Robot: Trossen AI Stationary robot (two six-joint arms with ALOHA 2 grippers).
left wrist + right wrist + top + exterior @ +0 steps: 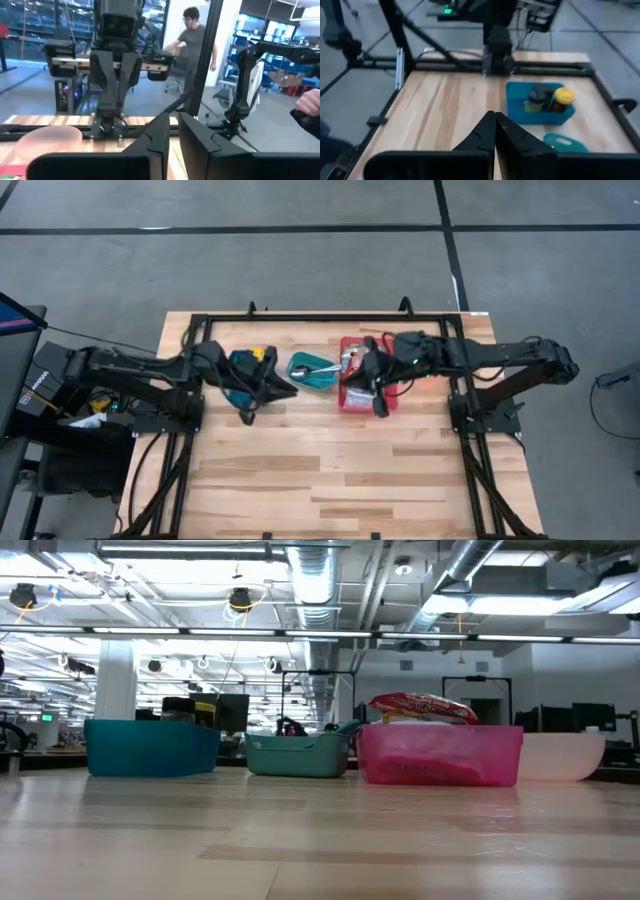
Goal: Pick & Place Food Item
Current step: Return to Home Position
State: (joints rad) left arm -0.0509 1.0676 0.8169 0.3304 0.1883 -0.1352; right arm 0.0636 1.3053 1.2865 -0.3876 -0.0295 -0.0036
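Observation:
A red-and-white food packet lies in the pink bin, its top above the rim. The pink bin stands at the table's far middle, with a teal dish holding a spoon to its left. A blue bin farther left holds a yellow-capped bottle and a dark jar. My left gripper hovers between the blue bin and the teal dish, open by a narrow gap, with nothing in it. My right gripper hangs above the pink bin, shut and empty.
A pale pink bowl stands right of the pink bin. A black frame runs along the table's far edge and sides. The near half of the wooden table is bare. A person stands beyond the table.

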